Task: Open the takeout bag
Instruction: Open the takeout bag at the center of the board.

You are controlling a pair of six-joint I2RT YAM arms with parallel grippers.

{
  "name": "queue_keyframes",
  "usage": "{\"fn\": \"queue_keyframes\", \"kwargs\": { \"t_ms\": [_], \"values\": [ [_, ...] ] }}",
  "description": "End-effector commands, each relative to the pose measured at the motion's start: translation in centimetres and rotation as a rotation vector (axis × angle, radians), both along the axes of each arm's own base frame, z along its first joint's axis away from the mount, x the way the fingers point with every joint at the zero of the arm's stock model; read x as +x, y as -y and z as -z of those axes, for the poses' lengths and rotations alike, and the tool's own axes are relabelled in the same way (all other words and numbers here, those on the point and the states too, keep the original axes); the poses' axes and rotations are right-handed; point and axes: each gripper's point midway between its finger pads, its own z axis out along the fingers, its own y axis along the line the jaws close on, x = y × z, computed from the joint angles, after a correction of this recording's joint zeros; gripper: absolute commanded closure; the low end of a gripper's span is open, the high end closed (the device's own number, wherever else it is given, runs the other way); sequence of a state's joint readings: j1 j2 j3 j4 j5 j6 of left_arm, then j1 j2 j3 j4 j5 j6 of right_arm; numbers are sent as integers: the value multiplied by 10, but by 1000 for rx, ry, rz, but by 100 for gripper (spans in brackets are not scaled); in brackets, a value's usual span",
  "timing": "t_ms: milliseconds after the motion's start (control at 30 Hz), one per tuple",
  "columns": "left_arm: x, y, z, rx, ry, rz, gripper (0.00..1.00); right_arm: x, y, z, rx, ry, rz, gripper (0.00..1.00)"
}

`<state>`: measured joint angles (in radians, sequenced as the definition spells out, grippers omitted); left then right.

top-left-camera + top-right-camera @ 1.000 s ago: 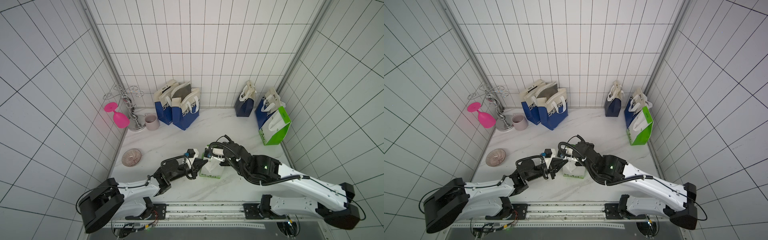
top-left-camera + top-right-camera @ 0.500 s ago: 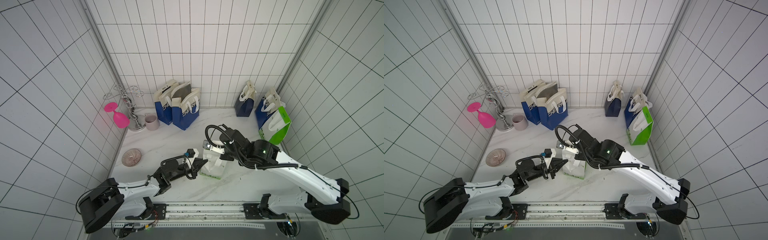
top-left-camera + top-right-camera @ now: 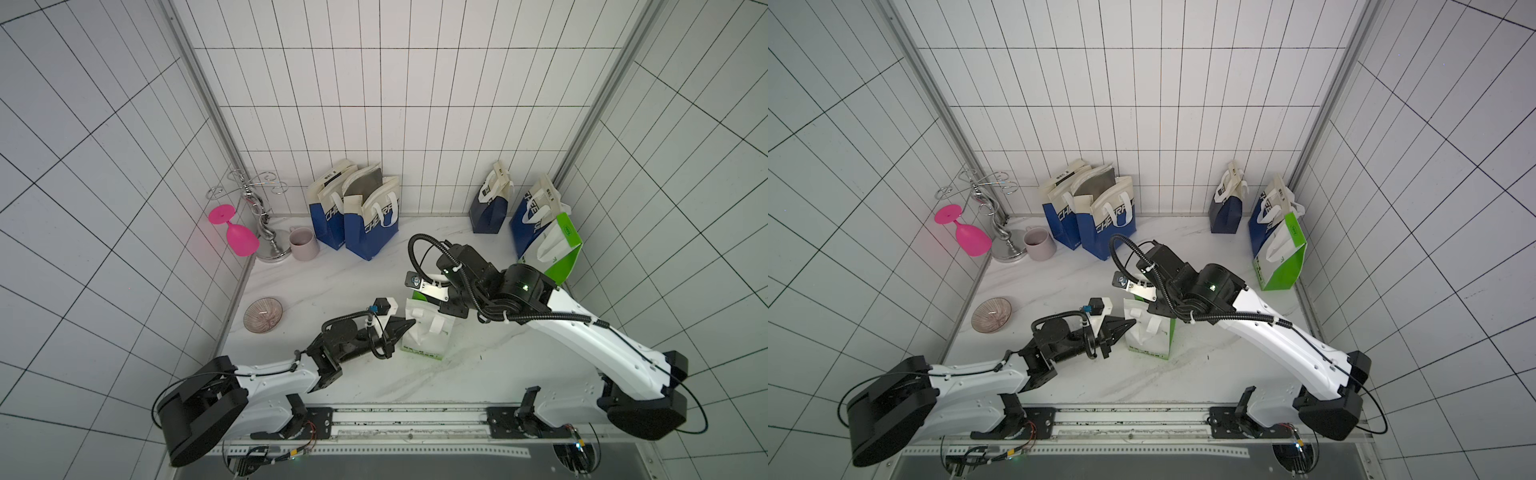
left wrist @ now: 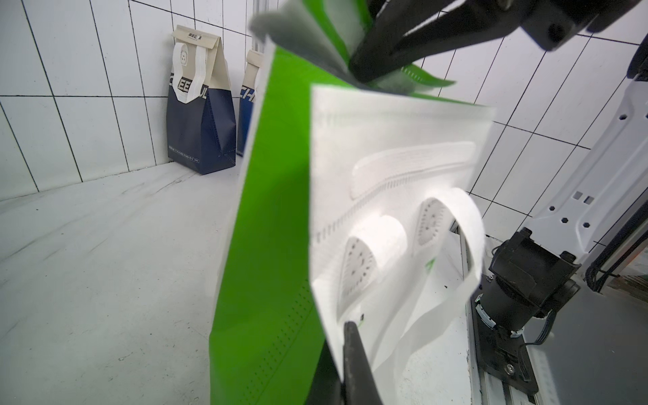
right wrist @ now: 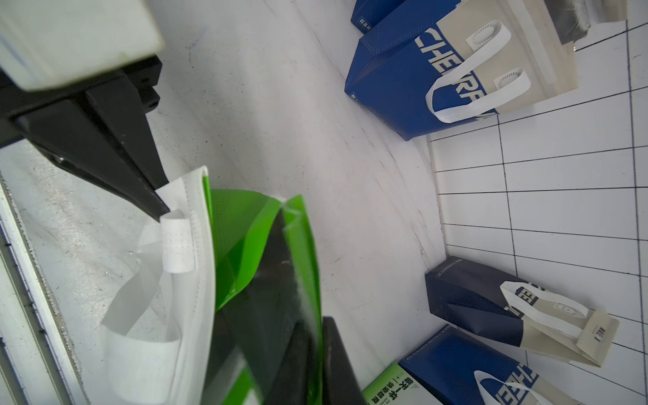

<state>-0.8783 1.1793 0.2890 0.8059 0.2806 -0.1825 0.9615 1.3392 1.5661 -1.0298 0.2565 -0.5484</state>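
Takeout bag (image 3: 426,338), green with a white front, stands upright on the table (image 3: 478,368) near its front edge, between the two arms. Left gripper (image 5: 163,207) is closed, pinching the top corner of the white front panel (image 4: 385,157), beside the handle (image 4: 468,245), which hangs slack. Right gripper (image 4: 356,70) reaches down from above, its fingers to either side of the top edge of the green rear panel (image 5: 301,252). Whether they are clamped on it or slack cannot be told from these views. The right wrist view shows a wedge-shaped gap between the two panels, with the side fold (image 5: 242,238) creased inward. Judgement: mouth is parted but not square, so task is partly done. What remains is drawing the panels further apart until the folds flatten and the opening holds by itself. Further back to the left lies a small dish (image 3: 263,314). Along the back wall stand blue bags (image 3: 370,226), a mug (image 3: 303,244), a pink glass (image 3: 237,237) and a second green bag (image 3: 559,251), all well apart from the work.
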Motion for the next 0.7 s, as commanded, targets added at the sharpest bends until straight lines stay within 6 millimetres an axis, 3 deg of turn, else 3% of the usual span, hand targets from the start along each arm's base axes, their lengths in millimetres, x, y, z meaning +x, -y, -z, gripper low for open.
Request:
{"fn": "queue_keyframes", "kwargs": {
  "t_ms": [0,133,500,633,667],
  "values": [
    [-2,2,-5,-1,17,8,100,5,5,-34,98,73,47,79],
    [-2,1,-5,0,19,6,100,6,11,-32,95,91,64,73],
    [-3,1,-5,2,19,10,100,23,13,-33,66,136,127,73],
    [-4,0,-8,1,24,10,100,29,11,-45,124,148,171,73],
    [-4,-1,-8,3,24,10,95,28,10,-50,147,147,175,73]
  ]
}}
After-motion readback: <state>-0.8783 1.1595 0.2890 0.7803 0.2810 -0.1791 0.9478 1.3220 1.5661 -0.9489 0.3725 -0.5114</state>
